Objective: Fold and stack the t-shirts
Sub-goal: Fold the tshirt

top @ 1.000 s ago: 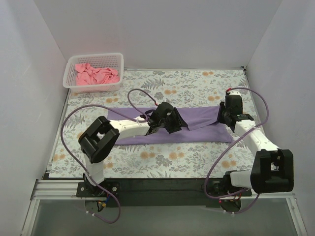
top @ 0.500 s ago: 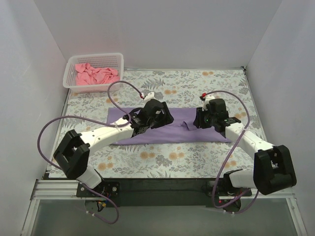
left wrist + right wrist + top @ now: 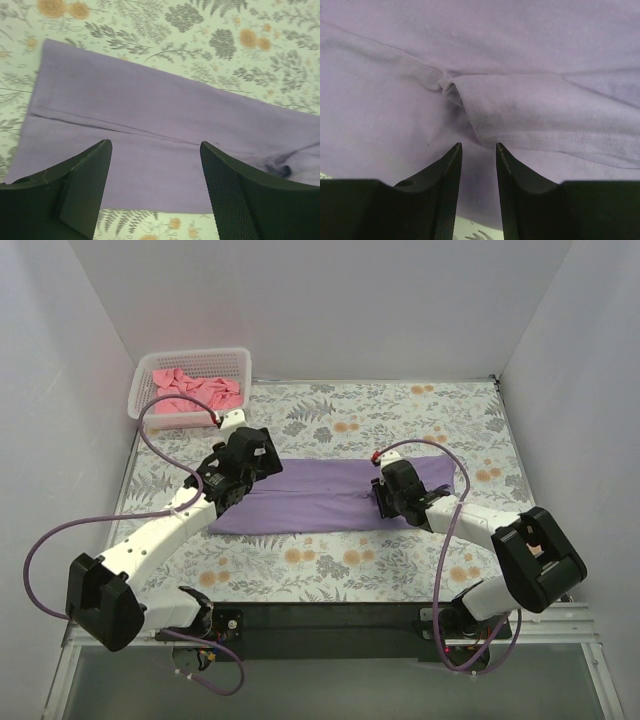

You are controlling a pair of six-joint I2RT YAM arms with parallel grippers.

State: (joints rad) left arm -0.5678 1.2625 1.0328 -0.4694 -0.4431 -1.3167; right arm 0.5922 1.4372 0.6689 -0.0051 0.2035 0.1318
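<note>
The lavender t-shirt (image 3: 330, 498) is soft, matt knit cloth, smooth apart from a stitched hem and a few shallow creases. The pink t-shirt (image 3: 190, 392) looks like the same dull cloth, crumpled inside a white plastic mesh basket (image 3: 185, 420) with a faint sheen. The floral tablecloth (image 3: 400, 410) is flat, printed and matt. The left fingers (image 3: 235, 195) are black plastic, one face finely dimpled; the right fingers (image 3: 440, 195) look smoother.

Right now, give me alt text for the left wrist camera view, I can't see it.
A lavender t-shirt, folded into a long strip, lies flat on a floral tablecloth. The left tool hovers over its near edge, open wide and empty.
</note>
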